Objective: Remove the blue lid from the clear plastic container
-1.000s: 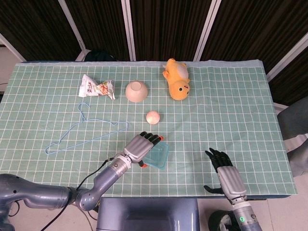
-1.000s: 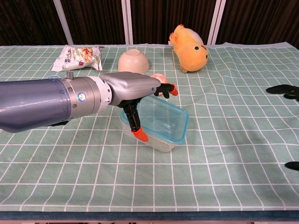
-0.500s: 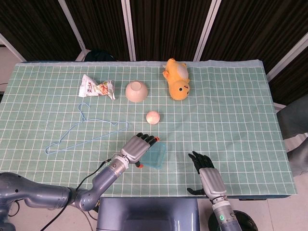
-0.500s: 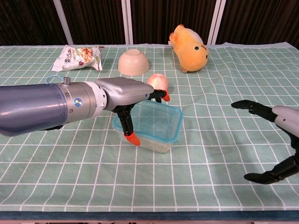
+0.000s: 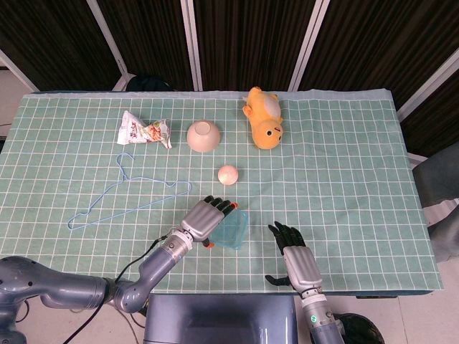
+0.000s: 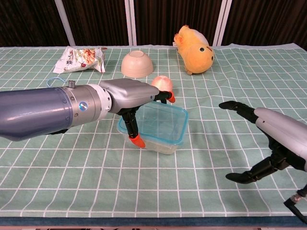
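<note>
Left hand: the left hand (image 6: 127, 96) grips the near-left end of the clear plastic container (image 6: 158, 143), fingertips over its rim.
Right hand: the right hand (image 6: 276, 141) hovers spread, holding nothing, to the container's right, apart from it.
Blue lid: the blue lid (image 6: 160, 122) sits on the container, at table centre near the front edge.
Key relation: the lid's free right end faces the right hand.
</note>
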You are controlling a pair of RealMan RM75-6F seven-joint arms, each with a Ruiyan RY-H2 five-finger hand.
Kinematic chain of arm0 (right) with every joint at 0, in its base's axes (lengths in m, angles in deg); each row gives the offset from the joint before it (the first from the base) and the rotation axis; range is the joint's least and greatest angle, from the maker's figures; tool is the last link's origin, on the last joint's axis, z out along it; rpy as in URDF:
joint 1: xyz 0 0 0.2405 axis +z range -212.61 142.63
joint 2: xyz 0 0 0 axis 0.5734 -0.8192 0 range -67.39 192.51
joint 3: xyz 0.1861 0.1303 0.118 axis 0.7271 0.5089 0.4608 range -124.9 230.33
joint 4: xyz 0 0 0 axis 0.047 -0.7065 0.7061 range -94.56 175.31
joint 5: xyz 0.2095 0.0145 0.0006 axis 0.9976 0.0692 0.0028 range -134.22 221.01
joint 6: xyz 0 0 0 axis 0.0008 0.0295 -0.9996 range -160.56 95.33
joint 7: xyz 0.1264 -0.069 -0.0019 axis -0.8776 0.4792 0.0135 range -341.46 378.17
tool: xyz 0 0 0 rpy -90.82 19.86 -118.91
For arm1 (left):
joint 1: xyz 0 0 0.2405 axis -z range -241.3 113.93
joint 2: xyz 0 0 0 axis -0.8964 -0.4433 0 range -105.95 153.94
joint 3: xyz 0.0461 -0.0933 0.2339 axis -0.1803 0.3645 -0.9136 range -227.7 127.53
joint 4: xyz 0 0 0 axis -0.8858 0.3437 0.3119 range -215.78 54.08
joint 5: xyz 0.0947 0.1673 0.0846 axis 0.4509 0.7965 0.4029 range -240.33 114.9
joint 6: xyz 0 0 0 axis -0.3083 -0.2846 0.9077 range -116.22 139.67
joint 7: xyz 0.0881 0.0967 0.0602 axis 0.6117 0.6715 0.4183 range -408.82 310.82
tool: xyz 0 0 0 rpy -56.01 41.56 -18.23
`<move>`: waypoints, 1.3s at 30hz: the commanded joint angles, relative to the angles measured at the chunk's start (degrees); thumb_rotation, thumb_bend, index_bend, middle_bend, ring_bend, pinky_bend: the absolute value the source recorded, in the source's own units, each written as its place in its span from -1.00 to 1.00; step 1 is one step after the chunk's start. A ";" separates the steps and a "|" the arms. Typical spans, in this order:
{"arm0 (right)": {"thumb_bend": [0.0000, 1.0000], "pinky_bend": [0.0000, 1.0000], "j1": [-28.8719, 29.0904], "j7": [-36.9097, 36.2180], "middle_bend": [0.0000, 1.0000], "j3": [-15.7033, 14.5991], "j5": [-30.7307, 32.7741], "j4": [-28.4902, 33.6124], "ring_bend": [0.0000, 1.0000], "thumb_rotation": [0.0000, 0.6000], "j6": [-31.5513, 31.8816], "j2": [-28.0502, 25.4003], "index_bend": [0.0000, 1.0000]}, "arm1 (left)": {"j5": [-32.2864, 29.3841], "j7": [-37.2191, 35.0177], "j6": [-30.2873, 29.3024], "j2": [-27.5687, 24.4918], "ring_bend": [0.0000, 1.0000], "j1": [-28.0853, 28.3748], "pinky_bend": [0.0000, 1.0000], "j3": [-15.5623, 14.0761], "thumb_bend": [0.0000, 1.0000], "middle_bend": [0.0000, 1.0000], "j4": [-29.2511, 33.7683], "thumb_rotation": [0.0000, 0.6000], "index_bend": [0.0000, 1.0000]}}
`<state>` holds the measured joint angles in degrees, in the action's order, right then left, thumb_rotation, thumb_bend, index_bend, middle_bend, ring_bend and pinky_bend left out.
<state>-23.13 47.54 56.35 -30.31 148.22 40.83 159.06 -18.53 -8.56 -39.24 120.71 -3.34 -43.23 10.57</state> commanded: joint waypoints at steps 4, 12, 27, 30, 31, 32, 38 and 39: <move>-0.59 -1.00 0.87 0.26 -1.00 1.48 0.76 -1.84 -1.00 1.00 0.45 1.90 -1.00 | 2.05 -1.58 0.87 1.81 -0.76 0.43 -0.38 0.04 -0.85 -0.75 -1.62 1.00 -0.79; -0.59 -1.00 1.38 -0.43 -1.00 2.67 1.58 -2.37 -1.00 1.00 1.00 2.29 -1.00 | 3.37 -2.20 1.70 4.14 -0.75 1.30 -0.38 -0.11 -0.85 -0.75 -2.89 1.00 -0.79; -0.59 -1.00 2.04 -0.53 -1.00 2.48 3.69 -3.92 -1.00 1.00 1.16 5.56 -1.00 | 3.09 -3.29 1.62 5.48 -0.75 1.82 -0.38 0.62 -0.85 -0.75 -3.84 1.00 -0.79; -0.59 -1.00 2.23 -0.49 -1.00 2.75 4.28 -4.54 -1.00 1.00 1.28 6.61 -1.00 | 2.80 -3.42 1.69 5.43 -0.76 1.85 -0.38 0.60 -0.85 -0.75 -3.74 1.00 -0.79; -0.59 -1.00 2.30 -0.53 -1.00 2.91 4.47 -4.77 -1.00 1.00 1.35 6.97 -1.00 | 2.78 -3.44 1.72 5.42 -0.76 1.87 -0.38 0.56 -0.85 -0.75 -3.71 1.00 -0.79; -0.59 -1.00 2.40 -0.59 -1.00 3.15 4.67 -5.02 -1.00 1.00 1.40 7.35 -1.00 | 2.79 -3.48 1.75 5.40 -0.75 1.89 -0.38 0.54 -0.85 -0.75 -3.65 1.00 -0.79; -0.59 -1.00 2.96 -0.77 -1.00 4.57 5.49 -6.04 -1.00 1.00 1.89 9.12 -1.00 | 3.08 -3.63 1.63 5.29 -0.76 1.97 -0.38 0.49 -0.85 -0.75 -3.55 1.00 -0.79; -0.59 -1.00 3.07 -0.79 -1.00 4.90 5.80 -6.12 -1.00 1.00 1.96 9.49 -1.00 | 3.02 -3.72 1.62 5.31 -0.76 1.96 -0.38 0.51 -0.85 -0.75 -3.57 1.00 -0.79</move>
<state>-20.22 46.76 60.91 -24.82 142.26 42.66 168.20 -15.49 -12.26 -37.60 126.02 -1.38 -42.73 7.01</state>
